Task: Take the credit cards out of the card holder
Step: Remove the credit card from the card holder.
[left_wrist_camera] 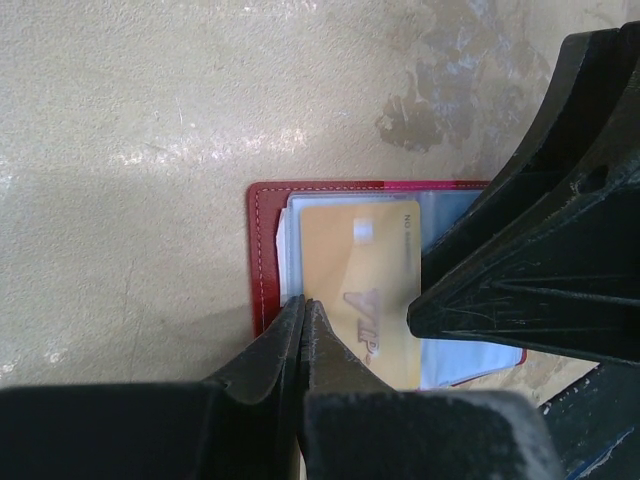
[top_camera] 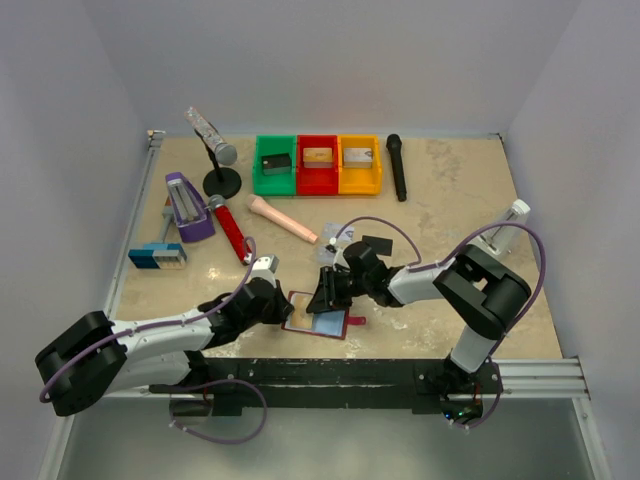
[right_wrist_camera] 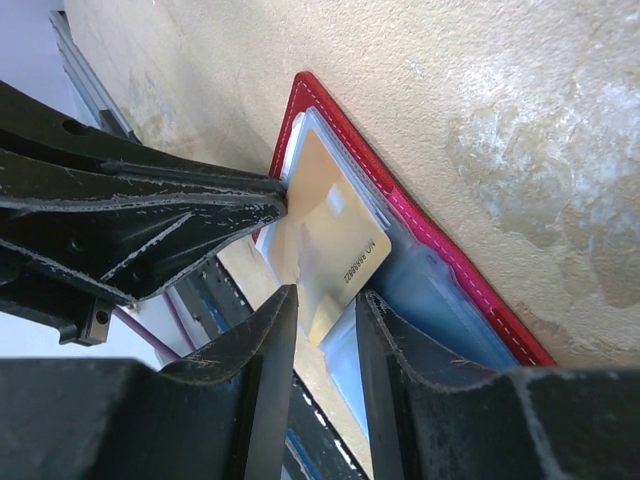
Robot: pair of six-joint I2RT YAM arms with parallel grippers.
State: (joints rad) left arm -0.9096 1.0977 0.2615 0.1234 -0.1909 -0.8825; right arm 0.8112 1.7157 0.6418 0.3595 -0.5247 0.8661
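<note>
While the dark red card holder [top_camera: 322, 325] lies open and flat on the mottled beige surface [top_camera: 450, 200] near its front edge, both arms crowd in over it. The left gripper [left_wrist_camera: 303, 305] has its tapered black fingers pressed together, tips down by the holder's white-stitched border, right at the edge of the card. The right gripper [right_wrist_camera: 323, 295] stands with jaws apart, straddling one corner of a glossy yellowish-gold credit card [right_wrist_camera: 320, 220]. That thin rectangle sits tilted, partly out of the pale blue clear pocket [right_wrist_camera: 430, 290]. The right gripper's fingers do not pinch it.
</note>
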